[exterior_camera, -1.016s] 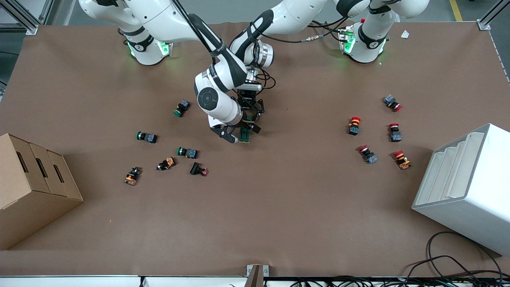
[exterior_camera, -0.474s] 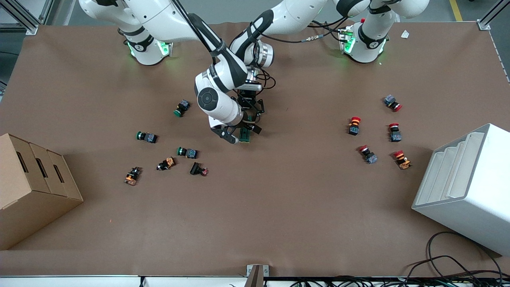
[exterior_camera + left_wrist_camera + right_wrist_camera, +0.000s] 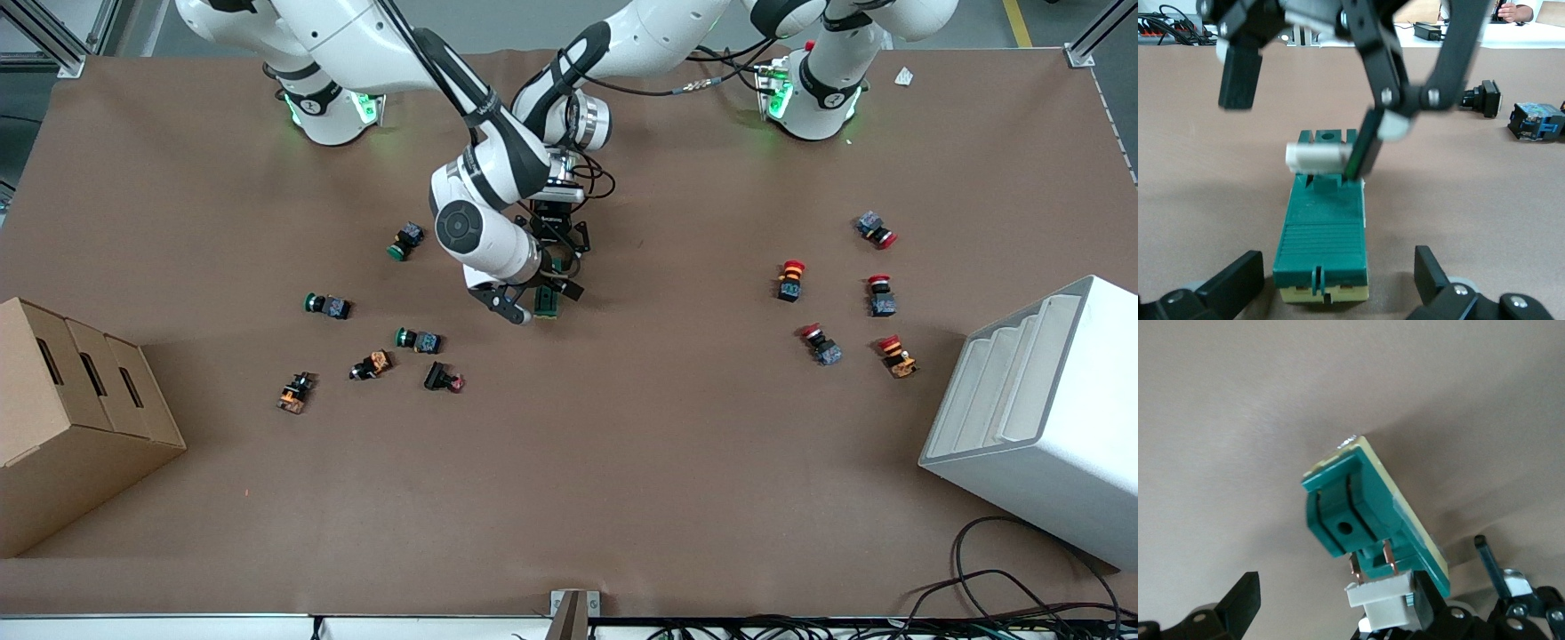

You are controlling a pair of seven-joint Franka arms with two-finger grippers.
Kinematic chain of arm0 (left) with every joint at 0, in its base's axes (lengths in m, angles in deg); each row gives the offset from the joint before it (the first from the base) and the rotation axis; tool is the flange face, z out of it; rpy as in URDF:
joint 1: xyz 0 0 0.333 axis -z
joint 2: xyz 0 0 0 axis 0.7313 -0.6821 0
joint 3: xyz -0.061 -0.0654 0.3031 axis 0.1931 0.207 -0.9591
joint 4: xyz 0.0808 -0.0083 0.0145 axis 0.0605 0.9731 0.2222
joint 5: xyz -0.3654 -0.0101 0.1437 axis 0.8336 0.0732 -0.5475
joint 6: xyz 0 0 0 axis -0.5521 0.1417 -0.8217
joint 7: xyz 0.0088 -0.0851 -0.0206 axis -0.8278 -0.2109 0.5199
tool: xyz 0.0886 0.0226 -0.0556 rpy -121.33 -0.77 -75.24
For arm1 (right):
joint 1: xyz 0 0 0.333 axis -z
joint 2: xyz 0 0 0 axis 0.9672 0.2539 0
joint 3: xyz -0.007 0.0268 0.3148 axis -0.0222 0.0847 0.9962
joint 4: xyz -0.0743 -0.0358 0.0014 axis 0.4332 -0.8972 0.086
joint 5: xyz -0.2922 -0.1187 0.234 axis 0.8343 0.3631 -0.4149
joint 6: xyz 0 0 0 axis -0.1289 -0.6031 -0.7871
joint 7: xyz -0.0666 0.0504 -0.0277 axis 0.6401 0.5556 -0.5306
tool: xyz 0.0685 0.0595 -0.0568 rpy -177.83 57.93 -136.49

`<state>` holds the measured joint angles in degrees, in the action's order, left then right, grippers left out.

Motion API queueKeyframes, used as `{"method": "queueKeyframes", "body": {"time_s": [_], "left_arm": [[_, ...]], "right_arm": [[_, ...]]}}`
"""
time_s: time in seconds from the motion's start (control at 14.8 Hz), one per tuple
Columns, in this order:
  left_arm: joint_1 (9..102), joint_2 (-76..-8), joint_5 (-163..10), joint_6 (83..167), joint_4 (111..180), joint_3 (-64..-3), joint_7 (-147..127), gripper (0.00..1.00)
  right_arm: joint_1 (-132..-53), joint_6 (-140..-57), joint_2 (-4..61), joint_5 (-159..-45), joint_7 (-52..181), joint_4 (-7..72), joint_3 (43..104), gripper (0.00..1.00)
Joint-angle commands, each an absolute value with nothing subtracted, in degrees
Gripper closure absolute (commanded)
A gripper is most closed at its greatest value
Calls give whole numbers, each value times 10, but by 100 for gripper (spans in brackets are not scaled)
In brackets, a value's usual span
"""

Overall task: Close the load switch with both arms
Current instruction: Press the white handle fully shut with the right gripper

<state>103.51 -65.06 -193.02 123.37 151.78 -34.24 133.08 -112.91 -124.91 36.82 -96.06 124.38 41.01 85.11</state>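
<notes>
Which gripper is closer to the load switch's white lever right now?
Right. The right gripper has one finger on the white lever; the left gripper straddles the load switch body, fingers apart.

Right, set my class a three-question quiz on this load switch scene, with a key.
1. True or false: the left tool is shut on the load switch.
2. Which touches the switch's white lever? A. left tool B. right tool C. neither
3. Fill in: the push-buttons toward the left arm's end of the table have ___ caps.
Key: 1 false, it is open; 2 B; 3 red.
</notes>
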Motion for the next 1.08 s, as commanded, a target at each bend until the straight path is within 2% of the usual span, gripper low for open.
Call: {"method": "queueKeyframes", "body": {"time_s": [0.0, 0.54, 1.02], "left_arm": [[1026, -670, -1937, 1232, 1509, -349, 1333, 0], [1025, -678, -1937, 1232, 1509, -351, 1333, 0], [1025, -683, -1937, 1232, 1502, -355, 1328, 0]], "right_arm": [[-1114, -1256, 379, -977, 1229, 367, 854, 0], [-1118, -1258, 402, -976, 1231, 349, 854, 0], [-1112, -1261, 448, -971, 1214, 305, 850, 0]]}}
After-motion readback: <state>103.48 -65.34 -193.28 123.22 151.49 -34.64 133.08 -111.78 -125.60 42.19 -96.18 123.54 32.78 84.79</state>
